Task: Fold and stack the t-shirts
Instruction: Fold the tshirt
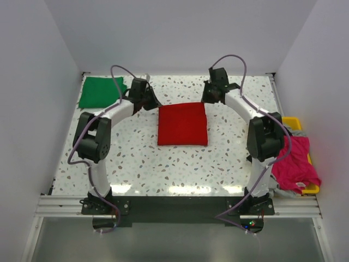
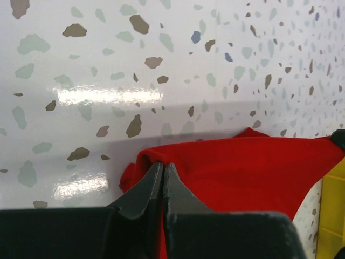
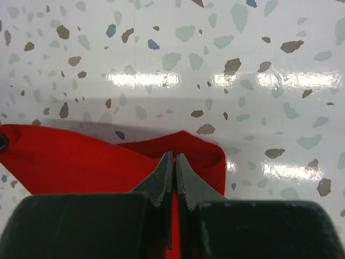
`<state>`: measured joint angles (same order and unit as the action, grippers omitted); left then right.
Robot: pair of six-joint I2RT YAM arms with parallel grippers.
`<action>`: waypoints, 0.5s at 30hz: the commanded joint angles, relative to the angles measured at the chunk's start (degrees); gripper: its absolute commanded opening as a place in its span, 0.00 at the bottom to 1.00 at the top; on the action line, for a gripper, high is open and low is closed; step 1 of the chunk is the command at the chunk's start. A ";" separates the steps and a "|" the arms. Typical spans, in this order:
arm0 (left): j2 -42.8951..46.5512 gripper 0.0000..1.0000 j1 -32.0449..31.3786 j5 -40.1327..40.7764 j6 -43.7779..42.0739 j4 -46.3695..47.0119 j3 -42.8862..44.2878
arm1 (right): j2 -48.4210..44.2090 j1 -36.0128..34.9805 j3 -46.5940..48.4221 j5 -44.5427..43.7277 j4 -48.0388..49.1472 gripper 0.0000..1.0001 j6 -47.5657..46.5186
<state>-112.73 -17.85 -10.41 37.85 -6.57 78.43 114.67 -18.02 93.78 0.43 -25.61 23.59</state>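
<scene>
The folded bright red cloth t-shirt (image 1: 182, 124) is lying mid-table. Its 11 o'clock corner is being pinched by the left gripper (image 2: 163, 168) and its 1 o'clock corner by the right gripper (image 3: 174, 159), with both pairs of jaws narrowed onto the cloth. The folded deep green cloth t-shirt (image 1: 101, 91) is lying at 10 o'clock on the white speckled table (image 1: 136, 164).

**Three Views, One Table**

The top camera hangs high behind my bases (image 1: 101, 206) and looks down and forward over the whole table (image 1: 136, 164), from far off. My left wrist camera sits just behind my left gripper (image 2: 163, 166), low and close to the tabletop, looking along the fingers (image 2: 145, 189) toward the red shirt's held corner. My right wrist camera is set likewise behind my right gripper (image 3: 174, 156). All three share the red shirt (image 1: 182, 124): each wrist view shows both held corners, the top view all.
</scene>
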 commanded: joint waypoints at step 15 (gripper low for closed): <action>-10.40 0.07 -1.93 -2.59 -2.95 3.76 8.31 | 1.86 4.92 -6.69 -6.50 2.93 0.00 1.72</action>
<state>-120.66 -19.70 -11.44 36.80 -4.75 83.53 113.89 -15.53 86.61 -4.84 -24.40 24.49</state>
